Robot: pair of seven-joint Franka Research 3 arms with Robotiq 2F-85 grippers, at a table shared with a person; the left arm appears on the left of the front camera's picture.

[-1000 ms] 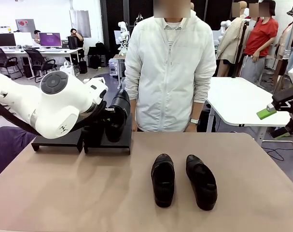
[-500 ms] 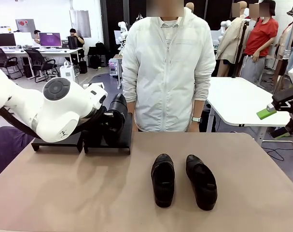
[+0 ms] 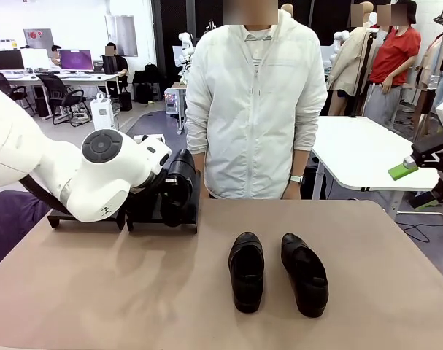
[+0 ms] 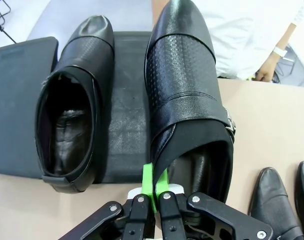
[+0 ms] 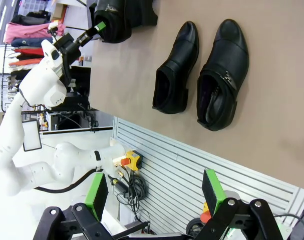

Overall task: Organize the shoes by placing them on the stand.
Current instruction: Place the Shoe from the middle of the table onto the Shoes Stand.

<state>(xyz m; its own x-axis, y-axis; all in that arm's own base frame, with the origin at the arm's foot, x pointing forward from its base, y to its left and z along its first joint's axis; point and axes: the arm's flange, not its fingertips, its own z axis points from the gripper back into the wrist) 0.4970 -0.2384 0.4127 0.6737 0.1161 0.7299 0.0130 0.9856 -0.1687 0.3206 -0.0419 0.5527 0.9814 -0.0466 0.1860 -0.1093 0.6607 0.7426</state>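
Lately the left arm [image 3: 97, 175] has swung toward frame centre and sunk a little over the last second; the held shoe [image 4: 184, 95] has come down with it, closer to the stand [image 4: 124, 115]; the two shoes at lower centre of the front view have not moved.

Meaning, as I judge it: second shoe of the first pair is in the set-down step; task near halfway, release not yet made.

Left fingers [image 4: 147, 180] pressed together on the thin rear collar of the held shoe, bottom centre of the left wrist view; toe points to the top of that frame, past the platform's far edge; cannot tell if the sole rests on the top yet.

Placed shoe [image 4: 74, 100] lies on the same platform, left of the held one, just beside it, not touching; second platform [image 4: 16, 100] at frame left carries nothing that I can see.

Left arm pose: big elbow joint low and forward, mid-left of the front view, wrist tucked behind it.

Right fingers [image 5: 97, 192] spread wide, holding nothing; that arm parked at the right edge of the front view, off the surface [image 3: 133, 292].

Waiting pair: near-left shoe [image 3: 247, 271], near-right shoe [image 3: 304, 273], side by side, apart.
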